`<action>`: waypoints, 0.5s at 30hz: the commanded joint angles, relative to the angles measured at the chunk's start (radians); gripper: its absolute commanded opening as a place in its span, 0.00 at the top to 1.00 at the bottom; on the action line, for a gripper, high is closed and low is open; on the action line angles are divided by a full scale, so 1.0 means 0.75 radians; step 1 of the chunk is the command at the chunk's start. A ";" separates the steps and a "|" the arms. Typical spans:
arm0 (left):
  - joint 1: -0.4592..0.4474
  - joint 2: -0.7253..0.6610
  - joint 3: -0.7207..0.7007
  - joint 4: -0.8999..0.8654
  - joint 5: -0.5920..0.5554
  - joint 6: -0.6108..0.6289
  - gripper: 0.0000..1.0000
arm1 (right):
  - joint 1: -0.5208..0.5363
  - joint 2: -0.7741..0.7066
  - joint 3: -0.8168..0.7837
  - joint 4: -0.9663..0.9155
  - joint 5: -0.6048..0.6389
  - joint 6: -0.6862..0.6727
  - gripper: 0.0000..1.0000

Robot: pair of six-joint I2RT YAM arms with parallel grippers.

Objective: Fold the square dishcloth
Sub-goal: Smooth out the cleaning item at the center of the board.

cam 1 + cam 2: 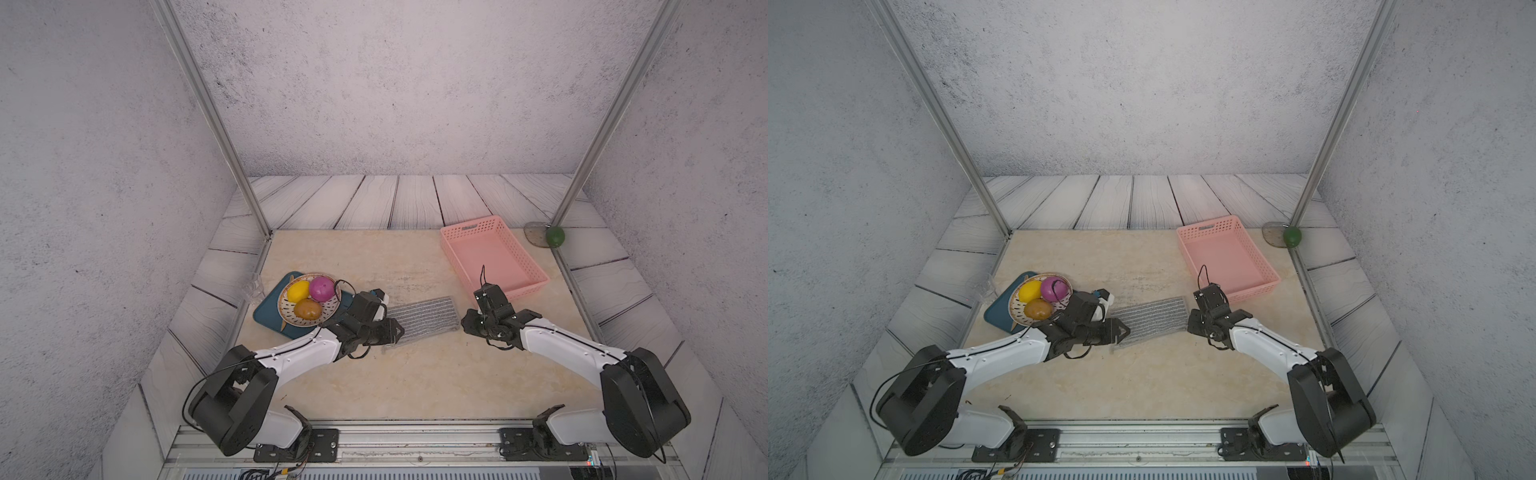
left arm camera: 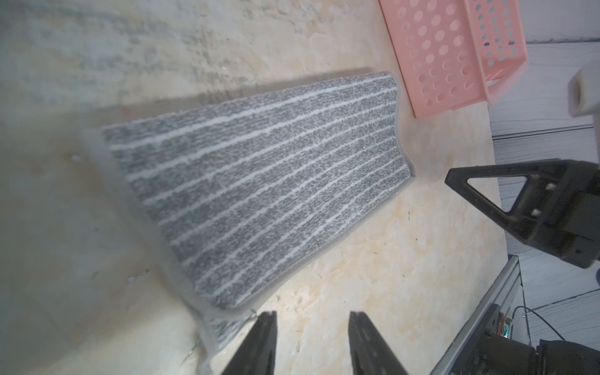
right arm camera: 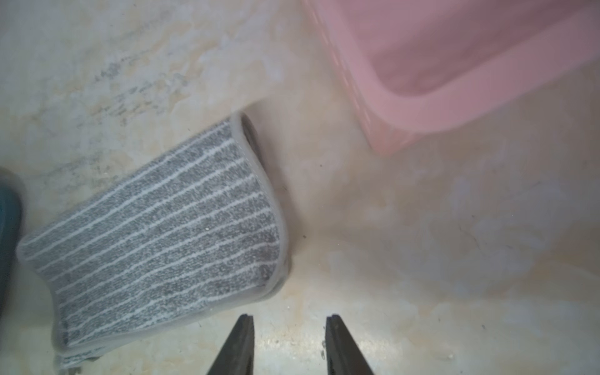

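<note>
The left gripper (image 2: 313, 315) hovers low, jaws partly apart with only bare table (image 2: 373, 259) between them. The square dishcloth (image 2: 259, 181), folded double, lies flat just ahead of it, one corner beside a finger. The right gripper (image 3: 290, 318), jaws likewise apart and empty, sits just off the cloth's opposite end, with the pink basket (image 1: 519, 291) beyond it. Both arms stretch forward and low, forearms angled inward, grippers facing each other across the cloth. What may be a corner tag (image 3: 78, 358) is too blurred to read.

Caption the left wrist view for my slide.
Folded grey striped dishcloth lies on the beige tabletop near the pink basket, the open left gripper empty at its corner.
</note>
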 commanded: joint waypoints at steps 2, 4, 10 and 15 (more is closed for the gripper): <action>-0.015 0.119 0.110 -0.012 -0.012 0.069 0.59 | 0.006 0.083 0.084 0.033 -0.068 -0.040 0.68; -0.015 0.173 0.135 -0.018 -0.036 0.080 0.61 | 0.007 0.121 0.105 0.052 -0.092 -0.043 0.68; -0.015 0.278 0.133 -0.020 -0.071 0.069 0.66 | 0.008 0.214 0.111 0.111 -0.148 -0.044 0.69; -0.015 0.302 0.091 -0.049 -0.133 0.062 0.69 | 0.009 0.289 0.071 0.172 -0.190 -0.033 0.70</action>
